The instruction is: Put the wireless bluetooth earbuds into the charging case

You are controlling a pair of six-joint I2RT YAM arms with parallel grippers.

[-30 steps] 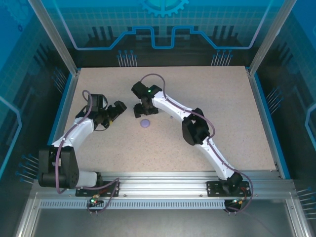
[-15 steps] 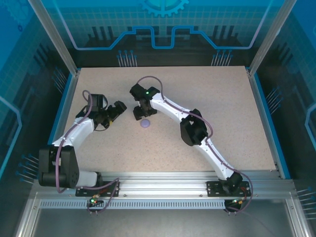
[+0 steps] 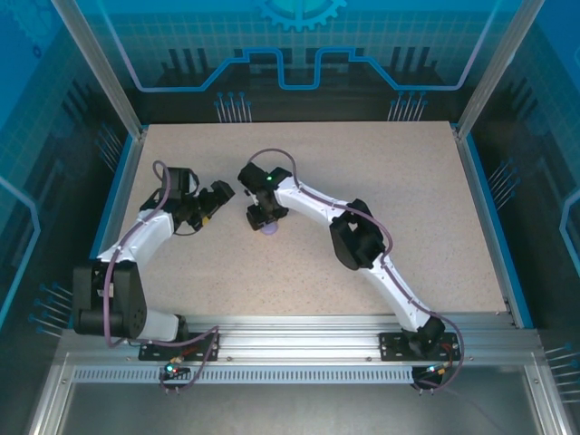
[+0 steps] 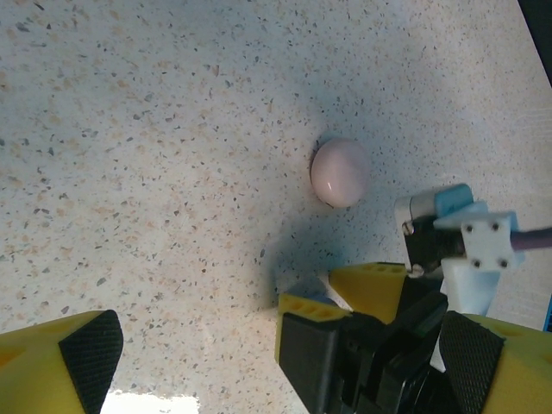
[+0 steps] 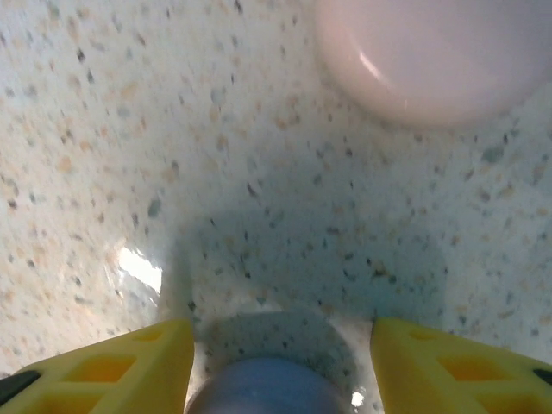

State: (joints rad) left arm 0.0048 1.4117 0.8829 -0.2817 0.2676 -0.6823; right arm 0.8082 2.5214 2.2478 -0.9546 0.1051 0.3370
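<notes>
A lavender round charging case (image 5: 267,390) lies shut on the table between my right gripper's yellow fingers (image 5: 112,371). A sliver of table shows beside the right-hand finger, so the jaws straddle it without clamping. From above, my right gripper (image 3: 263,216) hangs right over this case (image 3: 269,229). A pink case (image 5: 431,52), also shut, lies just beyond it. The left wrist view has the pink case (image 4: 339,172) past the right gripper. My left gripper (image 3: 217,192) hovers to the left, open wide and holding nothing. The earbuds are out of view.
Speckled tabletop (image 3: 408,208) stretches to the right and toward the back. Blue rails (image 3: 116,204) edge the left and right sides. The two grippers stand close together at the left centre.
My right gripper has dropped toward the near side onto the lavender case, and its jaws have narrowed around it. The left gripper has shifted slightly.
</notes>
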